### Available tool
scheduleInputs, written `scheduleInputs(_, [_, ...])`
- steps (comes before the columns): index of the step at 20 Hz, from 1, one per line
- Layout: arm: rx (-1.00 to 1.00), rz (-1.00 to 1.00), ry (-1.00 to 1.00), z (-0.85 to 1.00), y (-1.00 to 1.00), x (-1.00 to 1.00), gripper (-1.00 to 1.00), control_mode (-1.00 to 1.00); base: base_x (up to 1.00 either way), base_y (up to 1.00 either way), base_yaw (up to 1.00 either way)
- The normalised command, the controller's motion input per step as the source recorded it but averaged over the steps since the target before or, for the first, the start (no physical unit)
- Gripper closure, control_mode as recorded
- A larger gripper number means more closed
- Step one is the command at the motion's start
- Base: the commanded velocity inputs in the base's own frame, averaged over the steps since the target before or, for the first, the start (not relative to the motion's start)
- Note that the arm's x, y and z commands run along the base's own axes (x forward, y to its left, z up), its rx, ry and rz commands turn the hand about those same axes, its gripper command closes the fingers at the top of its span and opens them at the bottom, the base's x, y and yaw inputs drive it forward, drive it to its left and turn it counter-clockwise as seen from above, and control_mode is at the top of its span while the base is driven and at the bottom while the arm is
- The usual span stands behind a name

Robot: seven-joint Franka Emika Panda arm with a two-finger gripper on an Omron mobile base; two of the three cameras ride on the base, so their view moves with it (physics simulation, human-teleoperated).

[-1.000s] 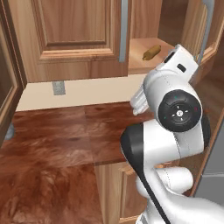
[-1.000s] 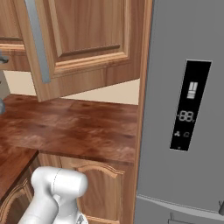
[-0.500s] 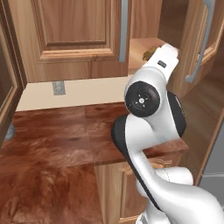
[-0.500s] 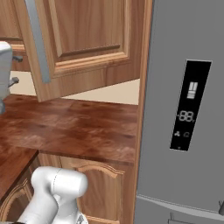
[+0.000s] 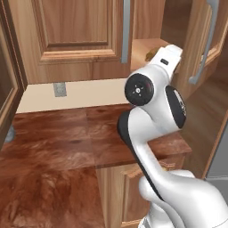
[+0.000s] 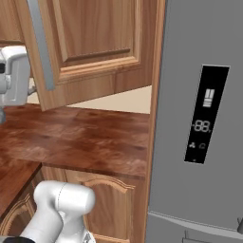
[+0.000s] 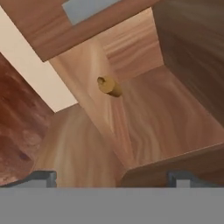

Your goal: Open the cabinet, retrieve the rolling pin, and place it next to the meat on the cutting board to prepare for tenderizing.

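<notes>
Brown wood grain runs across the tabletop [image 5: 67, 142] in the left base view, and above it the cabinet [image 5: 80, 40] stands with its right door [image 5: 202, 44] swung out, though the arm's wrist hides most of the shelf [image 5: 140, 49] inside. On that shelf, just past the white forearm, a sliver of the rolling pin [image 5: 150, 55] shows as a tan stub; the arm's wrist rises toward it and hides the rest, so from here I can only say the pin lies ahead of and slightly above the hand. From the right base view the open cabinet door [image 6: 90, 52] with its grey bar handle [image 6: 42, 45] fills the upper left, beside the tall grey refrigerator [image 6: 199, 118], and the pin is hidden behind that door. Looking along the hand view, the claw [image 7: 113, 177] has its two dark tips spread wide with nothing between them (released, as far as I can judge). The rolling pin [image 7: 109, 86] lies well apart from the tips, deep on the cabinet floor [image 7: 166, 118], up and a touch toward the left tip. Its long axis points mostly away from the camera, one knobbed end facing the hand, so it reads nearly end-on. My judgement is that the coming move must swing the right door wider open before any reach for the pin, and that the wrist may then need to roll so the tips straddle the barrel across its length, not along it.
</notes>
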Motion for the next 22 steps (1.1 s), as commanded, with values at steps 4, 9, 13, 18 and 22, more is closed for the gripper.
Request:
scheduleInputs(4, [-0.01,-0.12,0.04,-0.05,-0.59,-0.31,-1.00,-1.00,0.00,0.00,0.00])
scheduleInputs(9, [0.00,-0.17,0.01,-0.08,-0.72,-0.67,-1.00,-1.00,0.00,0.00,0.00])
scheduleInputs(13, [0.00,-0.17,0.00,-0.08,-0.93,-0.65,-1.00,-1.00,0.00,0.00,0.00])
scheduleInputs(18, [0.00,-0.15,0.01,-0.02,-0.96,-0.37,-1.00,-1.00,0.00,0.00,0.00])
scheduleInputs(22, [0.00,-0.11,0.00,-0.02,-0.80,-0.16,-1.00,-1.00,0.00,0.00,0.00])
